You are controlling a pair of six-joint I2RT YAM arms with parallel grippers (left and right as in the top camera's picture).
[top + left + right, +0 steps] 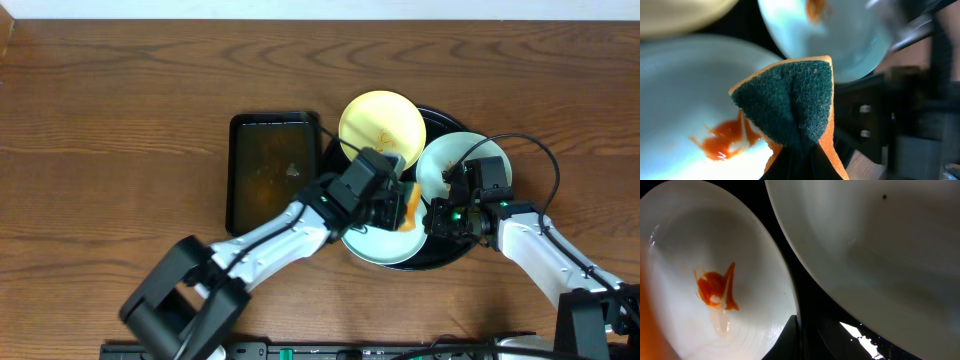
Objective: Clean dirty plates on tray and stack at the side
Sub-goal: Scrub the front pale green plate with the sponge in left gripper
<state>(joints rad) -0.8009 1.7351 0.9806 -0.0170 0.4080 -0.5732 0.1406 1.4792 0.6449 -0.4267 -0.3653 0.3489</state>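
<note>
The black tray (436, 122) holds three plates. The pale yellow plate (382, 122) lies at the back. One mint-white plate (462, 160) is at the right. Another mint-white plate (380, 243) is at the front, with an orange-red smear (722, 142) on it. My left gripper (398, 205) is shut on an orange sponge with a green scouring face (790, 100), held just above the front plate beside the smear. My right gripper (799, 335) is shut on the rim of the front plate (700, 255), whose smear (715, 287) shows. The right plate (880, 250) is close beside it.
A rectangular black basin of brownish water (272, 170) stands just left of the tray. Bare wooden table (110, 130) spreads to the left and back. Both arms cross over the tray's front half. A cable loops over the right arm (540, 160).
</note>
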